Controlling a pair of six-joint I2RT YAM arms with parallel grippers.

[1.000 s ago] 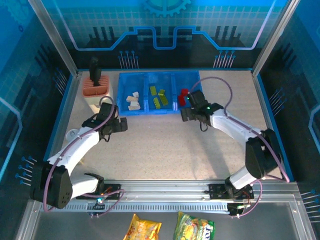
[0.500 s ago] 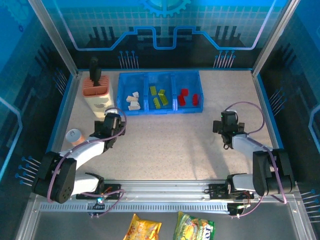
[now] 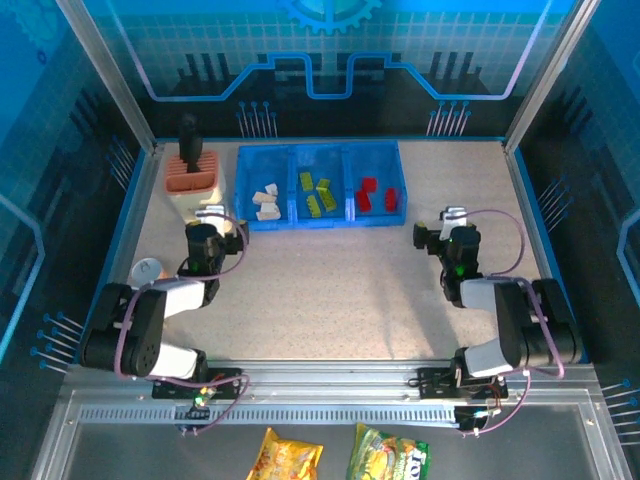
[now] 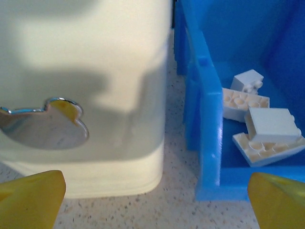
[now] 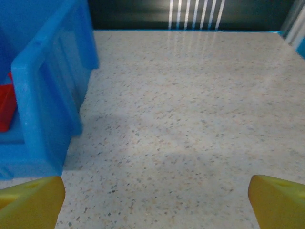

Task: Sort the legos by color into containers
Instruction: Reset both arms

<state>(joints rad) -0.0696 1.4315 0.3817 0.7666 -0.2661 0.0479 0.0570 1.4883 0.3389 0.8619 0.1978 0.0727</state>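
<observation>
Red legos cut off by tray wall; count unclear.

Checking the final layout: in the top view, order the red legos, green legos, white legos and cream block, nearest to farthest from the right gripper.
1. Red legos, right compartment, nearest the right gripper.
2. Green legos, middle compartment.
3. White legos, left compartment.
4. Cream block, left of the tray.
</observation>
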